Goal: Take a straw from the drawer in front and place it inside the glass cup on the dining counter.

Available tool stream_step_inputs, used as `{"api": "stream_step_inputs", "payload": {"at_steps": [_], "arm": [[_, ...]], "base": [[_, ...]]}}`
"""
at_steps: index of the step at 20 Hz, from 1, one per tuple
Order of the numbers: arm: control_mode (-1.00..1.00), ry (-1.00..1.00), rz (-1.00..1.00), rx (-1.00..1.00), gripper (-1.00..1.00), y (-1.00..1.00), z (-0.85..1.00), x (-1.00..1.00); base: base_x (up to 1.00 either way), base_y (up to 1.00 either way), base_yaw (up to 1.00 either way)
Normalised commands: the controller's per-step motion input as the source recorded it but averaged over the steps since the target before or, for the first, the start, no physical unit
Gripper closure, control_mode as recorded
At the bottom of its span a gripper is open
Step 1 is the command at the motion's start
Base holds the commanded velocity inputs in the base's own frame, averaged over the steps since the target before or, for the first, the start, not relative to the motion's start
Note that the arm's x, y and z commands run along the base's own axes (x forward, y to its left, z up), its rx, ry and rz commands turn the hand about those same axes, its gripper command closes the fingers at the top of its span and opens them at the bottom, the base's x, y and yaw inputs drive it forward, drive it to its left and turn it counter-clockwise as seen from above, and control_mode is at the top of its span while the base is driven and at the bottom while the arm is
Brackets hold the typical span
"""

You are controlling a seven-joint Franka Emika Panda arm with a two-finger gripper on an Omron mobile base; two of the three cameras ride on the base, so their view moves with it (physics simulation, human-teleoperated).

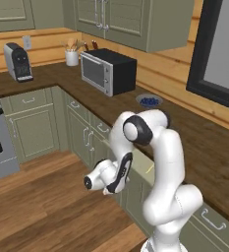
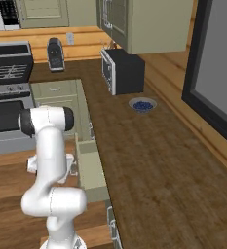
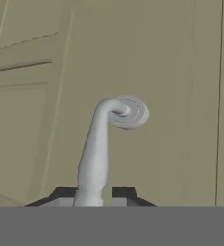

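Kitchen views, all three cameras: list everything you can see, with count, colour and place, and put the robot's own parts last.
drawer: one, sage green, pulled partly out below the worktop, beside the arm
drawer handle: one, silver bar, between the fingertips in the hand view
worktop: one, dark wood, L-shaped over green cabinets
microwave: one, black and silver, on the worktop
bowl: one, pale with blue contents, right of the microwave
coffee machine: one, grey and black, far left of the worktop
utensil pot: one, white, behind the microwave
stove: one, steel, left end
window: one, dark framed, right wall
arm: one, white with dark joints
gripper: one, dark tips closed on the drawer handle
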Motion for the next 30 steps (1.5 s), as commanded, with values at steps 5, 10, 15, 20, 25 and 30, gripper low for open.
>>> {"api": "stream_step_inputs", "payload": {"at_steps": [5,10,15,20,25,30], "arm": [[-1.0,0.0,0.0,0.14,1.0,1.0,0.22,-0.63],[-1.0,0.05,0.0,0.18,1.0,0.99,0.28,-0.56],[-1.0,0.04,0.0,0.22,-1.0,0.44,0.31,-0.51],[-1.0,0.28,-0.04,0.47,-1.0,0.0,0.76,-0.37],[-1.0,0.49,-0.04,0.61,-1.0,0.0,0.65,-0.11],[-1.0,0.35,-0.02,0.58,-1.0,0.0,0.6,-0.27]], "base": [[0.0,0.0,0.0],[0.0,0.0,0.0],[0.0,0.0,0.0],[0.0,0.0,0.0],[0.0,0.0,0.0],[0.0,0.0,0.0]]}}
